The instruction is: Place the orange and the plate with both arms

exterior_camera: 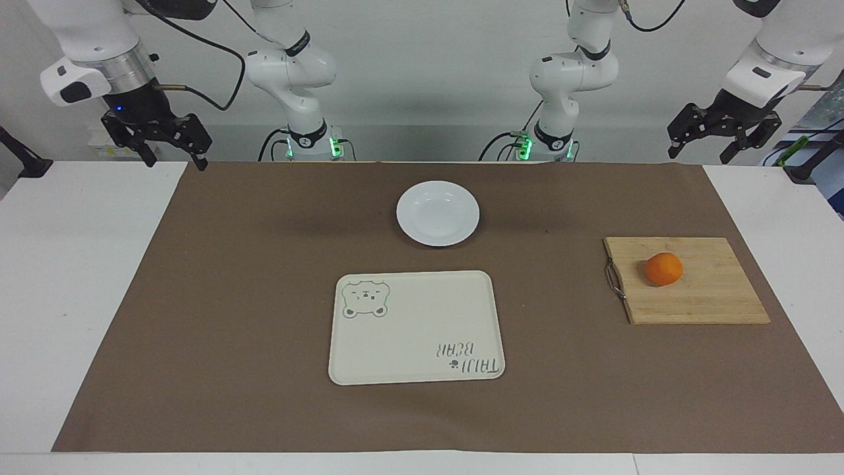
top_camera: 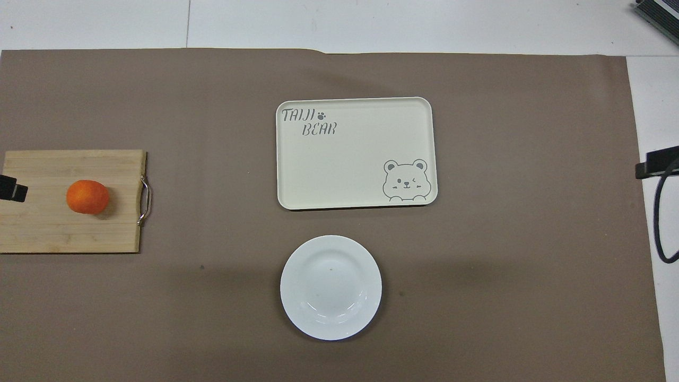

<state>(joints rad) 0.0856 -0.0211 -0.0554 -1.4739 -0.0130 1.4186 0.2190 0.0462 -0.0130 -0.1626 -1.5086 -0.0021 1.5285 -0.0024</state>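
The orange [exterior_camera: 663, 269] lies on a wooden cutting board [exterior_camera: 705, 303] toward the left arm's end of the table; it also shows in the overhead view [top_camera: 87, 197]. The white plate [exterior_camera: 438, 213] sits empty on the brown mat, nearer to the robots than the cream bear tray [exterior_camera: 415, 326]. My left gripper [exterior_camera: 700, 156] hangs open and empty, raised over the mat's edge at the left arm's end. My right gripper [exterior_camera: 175, 161] hangs open and empty, raised over the mat's corner at the right arm's end.
The cutting board has a metal handle [exterior_camera: 614, 280] on its side toward the tray. The brown mat [exterior_camera: 231, 297] covers most of the white table [exterior_camera: 66, 297]. Only the tips of the left gripper [top_camera: 11, 189] and the right gripper [top_camera: 655, 162] show in the overhead view.
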